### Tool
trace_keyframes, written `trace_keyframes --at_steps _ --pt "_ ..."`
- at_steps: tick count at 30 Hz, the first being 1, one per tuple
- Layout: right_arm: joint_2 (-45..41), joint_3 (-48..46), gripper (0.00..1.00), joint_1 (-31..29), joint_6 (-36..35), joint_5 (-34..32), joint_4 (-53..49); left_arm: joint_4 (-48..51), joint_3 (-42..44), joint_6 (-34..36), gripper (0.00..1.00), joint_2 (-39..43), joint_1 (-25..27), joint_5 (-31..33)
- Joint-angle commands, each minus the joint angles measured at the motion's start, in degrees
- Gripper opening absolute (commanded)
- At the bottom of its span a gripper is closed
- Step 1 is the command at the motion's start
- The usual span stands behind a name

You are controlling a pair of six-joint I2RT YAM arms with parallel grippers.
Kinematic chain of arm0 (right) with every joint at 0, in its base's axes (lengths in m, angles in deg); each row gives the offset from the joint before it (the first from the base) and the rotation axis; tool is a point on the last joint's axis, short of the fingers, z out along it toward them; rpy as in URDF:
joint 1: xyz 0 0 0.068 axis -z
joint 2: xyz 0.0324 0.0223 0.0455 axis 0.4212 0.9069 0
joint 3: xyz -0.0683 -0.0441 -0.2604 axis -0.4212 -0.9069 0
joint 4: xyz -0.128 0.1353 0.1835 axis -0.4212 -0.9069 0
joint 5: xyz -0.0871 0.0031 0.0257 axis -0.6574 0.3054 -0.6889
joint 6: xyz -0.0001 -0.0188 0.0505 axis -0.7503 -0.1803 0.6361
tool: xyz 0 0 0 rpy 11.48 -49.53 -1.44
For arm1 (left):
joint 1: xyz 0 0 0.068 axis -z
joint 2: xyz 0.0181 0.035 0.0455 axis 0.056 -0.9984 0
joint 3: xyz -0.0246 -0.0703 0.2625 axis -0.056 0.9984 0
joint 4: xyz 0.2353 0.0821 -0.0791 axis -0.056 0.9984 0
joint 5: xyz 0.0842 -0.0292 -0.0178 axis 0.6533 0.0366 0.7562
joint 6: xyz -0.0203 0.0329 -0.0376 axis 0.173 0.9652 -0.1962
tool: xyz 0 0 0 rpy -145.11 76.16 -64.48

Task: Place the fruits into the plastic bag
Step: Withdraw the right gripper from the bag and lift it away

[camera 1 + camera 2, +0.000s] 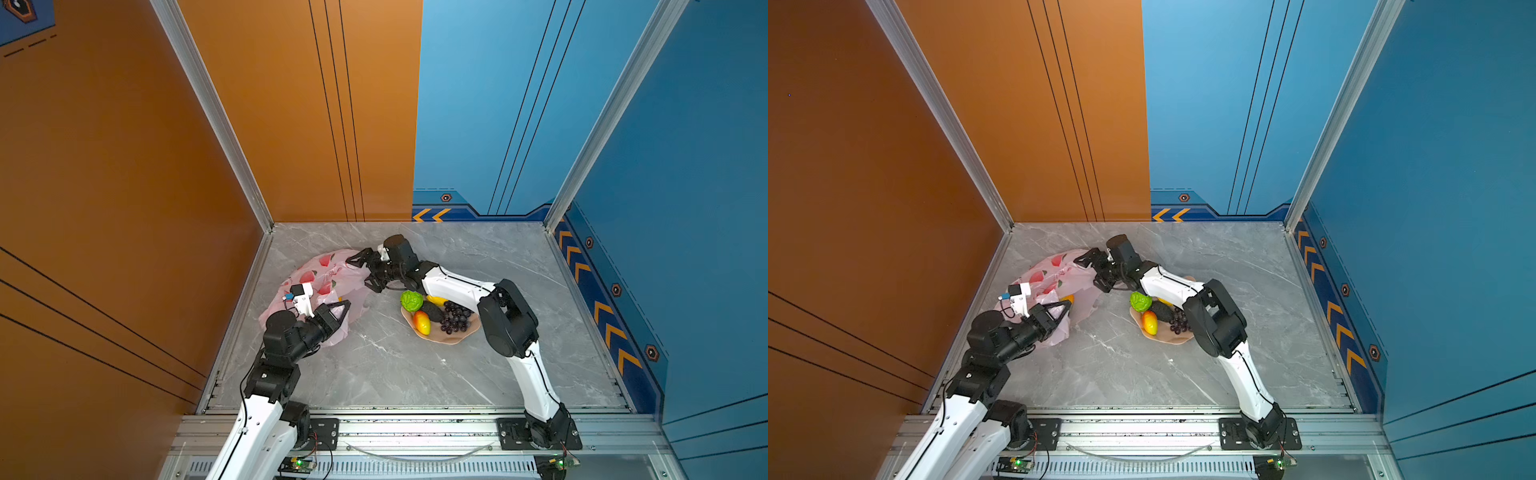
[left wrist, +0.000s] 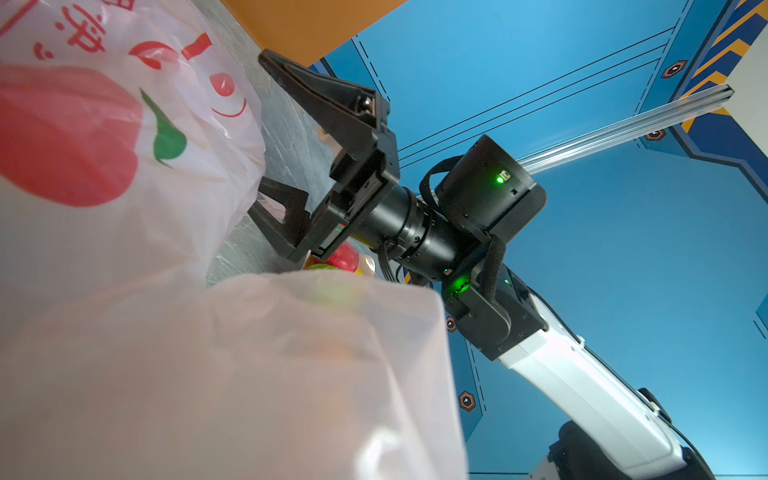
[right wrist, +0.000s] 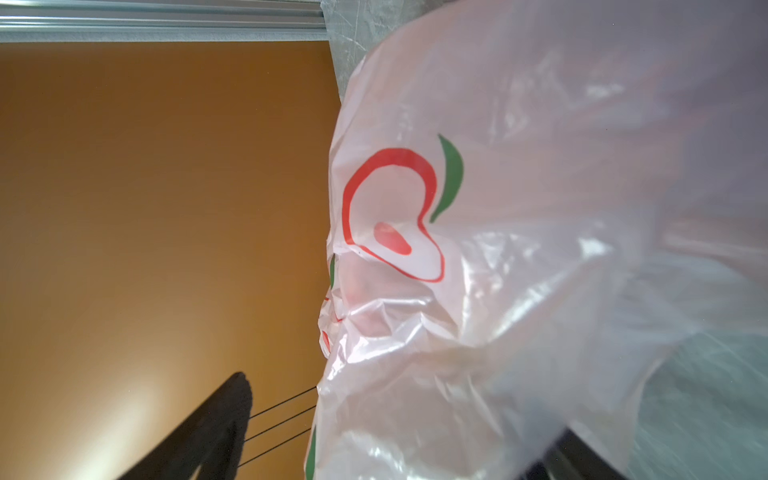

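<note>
On your far left the orange wall [image 1: 104,208] fills the side of the cell and ends at a slanting aluminium post [image 1: 218,120] in the back corner. Below it lies the grey marble tabletop [image 1: 374,374], veined in white and bare across its front half. The plastic bag [image 1: 316,270] lies crumpled on the left rear part of that surface, close to the orange wall, pale pink with red fruit prints. Your left gripper [image 1: 344,309] is clenched at the bag's near edge and appears to pinch the film, which bunches up around it. An orange-yellow fruit [image 1: 1068,298] shows inside the bag, just beside those fingertips. Your right gripper [image 1: 358,274] reaches across to the bag's far right rim with its jaws spread. In the right wrist view the film lies between them, ungripped. To the right of the bag, and apart from it, a peach scalloped bowl [image 1: 444,340] rests on the marble. It holds a green round fruit [image 1: 411,301], a dark avocado [image 1: 432,311], a red-yellow mango [image 1: 422,323] and a purple grape bunch [image 1: 455,318]. The right arm's elbow hangs over the bowl's right edge. Beyond it the blue wall [image 1: 685,166] closes the room, with orange chevrons [image 1: 614,334] along its base. Both arms mount on the metal rail [image 1: 415,432] in front.
</note>
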Motion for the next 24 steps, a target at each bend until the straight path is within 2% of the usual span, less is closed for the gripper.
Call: trace_keyframes --at_steps 1,2,7,9,11,19,24 --pt "1.7 1.7 0.78 0.1 2.4 -2.8 4.9 0.2 -1.5 0.4 0.0 0.5 -0.7 -1.3" --pt "1.7 1.6 0.71 0.3 2.7 -3.3 6.0 0.3 -1.6 0.5 0.0 0.4 -0.7 -1.4" --pt "-1.1 0.2 0.21 1.7 -1.6 -7.0 5.4 0.8 -2.4 1.0 0.0 0.1 -1.8 -1.9" --pt "-2.9 -0.1 0.09 2.1 -3.9 -8.0 4.0 0.7 -2.5 0.9 0.0 0.0 -2.4 -2.3" --pt "-4.5 -0.3 0.05 4.2 -6.1 -8.4 2.9 0.2 -2.5 1.0 0.0 -0.3 -2.8 -2.7" --pt "-9.6 -0.4 0.04 7.3 -14.2 -8.8 -3.0 -2.3 -3.3 0.7 0.0 -2.3 -3.3 -4.0" --pt "-11.3 -0.7 0.05 8.1 -15.5 -6.8 -3.2 -2.7 -3.1 0.9 0.0 -3.2 -3.2 -4.0"
